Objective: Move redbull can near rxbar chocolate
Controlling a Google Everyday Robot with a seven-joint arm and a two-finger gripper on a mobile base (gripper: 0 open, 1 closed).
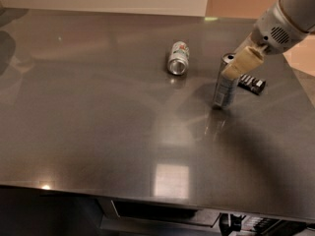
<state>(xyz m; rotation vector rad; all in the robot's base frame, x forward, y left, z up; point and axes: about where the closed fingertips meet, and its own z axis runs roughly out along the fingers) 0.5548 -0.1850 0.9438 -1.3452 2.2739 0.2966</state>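
Claw [234, 67], beige, two-fingered, carried on a white and grey arm [280, 26] entering from the upper right: seen in the camera view clenched on the upper part of the tall slim silver redbull can [224, 88] with bluish-grey label bands. One beige finger [244, 60] is laid across the can's upper side.

Redbull can: held upright, right of centre on the dark grey reflective surface [98, 132]; whether its base touches the surface cannot be told.

Small flat black rxbar chocolate [252, 84] with white lettering blocks: laid flat just beside the redbull can, on its right.

Shorter silver can [178, 58] with green and red markings: laid on its side, apart to the upper left, its open end turned toward the camera.
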